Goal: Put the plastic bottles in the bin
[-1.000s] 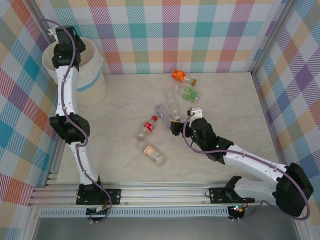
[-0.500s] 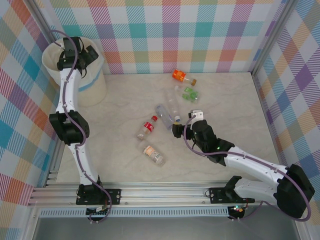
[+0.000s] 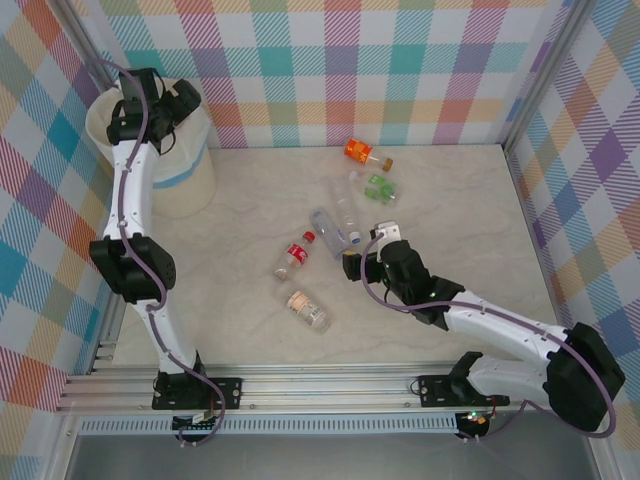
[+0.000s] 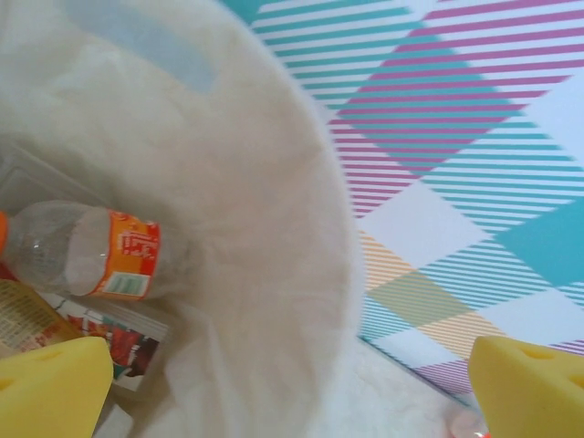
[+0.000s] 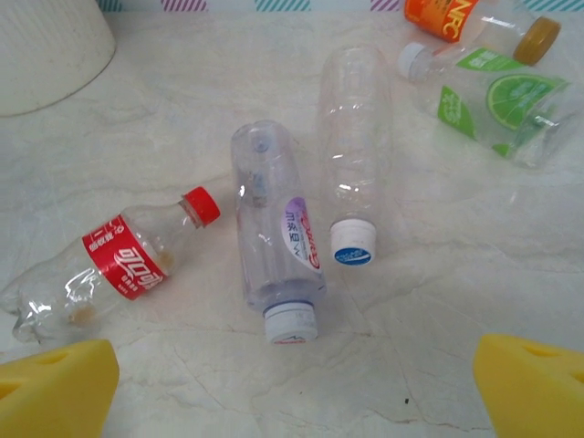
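Note:
The cream bin point(image 3: 188, 178) stands at the far left, and my left gripper point(image 3: 176, 104) hangs open over its rim. In the left wrist view the yellow pads point(image 4: 55, 388) are wide apart with nothing between them, and an orange-labelled bottle point(image 4: 91, 251) lies inside the bag-lined bin point(image 4: 265, 201). Several bottles lie mid-table. My right gripper point(image 3: 352, 263) is open just short of the cap of a clear purple-labelled bottle point(image 5: 274, 228). Beside it lie a red-labelled bottle point(image 5: 109, 265) and a blue-capped clear one point(image 5: 351, 155). Green-labelled point(image 5: 493, 105) and orange-labelled point(image 5: 456, 18) bottles lie farther back.
A peach-labelled bottle point(image 3: 305, 308) lies nearer the arms' bases. Checkered walls close off the table at the back and both sides. An aluminium rail point(image 3: 330, 385) runs along the near edge. Printed packaging point(image 4: 119, 342) lies at the bottom of the bin.
My left gripper has opened and shifted slightly right over the bin. My right gripper has barely moved, still beside the clear bottles.

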Controlling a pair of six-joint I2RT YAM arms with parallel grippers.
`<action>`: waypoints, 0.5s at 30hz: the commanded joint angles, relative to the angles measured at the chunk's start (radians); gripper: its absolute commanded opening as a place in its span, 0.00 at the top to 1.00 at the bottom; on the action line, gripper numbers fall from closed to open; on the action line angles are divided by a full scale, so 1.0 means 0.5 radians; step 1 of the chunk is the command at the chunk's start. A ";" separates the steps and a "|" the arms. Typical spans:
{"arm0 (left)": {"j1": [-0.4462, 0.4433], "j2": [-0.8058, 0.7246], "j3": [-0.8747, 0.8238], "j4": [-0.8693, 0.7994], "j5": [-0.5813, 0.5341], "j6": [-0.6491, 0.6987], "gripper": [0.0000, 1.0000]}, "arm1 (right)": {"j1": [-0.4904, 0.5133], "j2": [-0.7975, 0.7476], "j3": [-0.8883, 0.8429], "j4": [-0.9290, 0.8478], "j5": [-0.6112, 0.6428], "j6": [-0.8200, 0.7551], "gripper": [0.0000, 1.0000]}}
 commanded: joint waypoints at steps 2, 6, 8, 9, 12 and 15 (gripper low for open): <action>-0.062 -0.193 0.010 0.050 0.050 -0.002 0.00 | -0.167 0.119 0.104 -0.177 -0.283 -0.061 0.00; -0.105 -0.273 -0.004 0.047 0.051 0.026 0.00 | -0.373 0.364 0.313 -0.385 -0.349 -0.041 0.00; -0.120 -0.311 -0.037 0.069 0.082 0.024 0.00 | -0.478 0.494 0.437 -0.454 -0.400 -0.061 0.00; -0.131 -0.332 -0.051 0.076 0.097 0.024 0.00 | -0.538 0.565 0.504 -0.479 -0.433 -0.099 0.00; -0.162 -0.397 -0.101 0.083 0.155 0.021 0.00 | -0.689 0.766 0.715 -0.550 -0.567 -0.318 0.00; -0.190 -0.466 -0.165 0.080 0.231 0.039 0.00 | -0.828 0.956 0.946 -0.631 -0.755 -0.514 0.00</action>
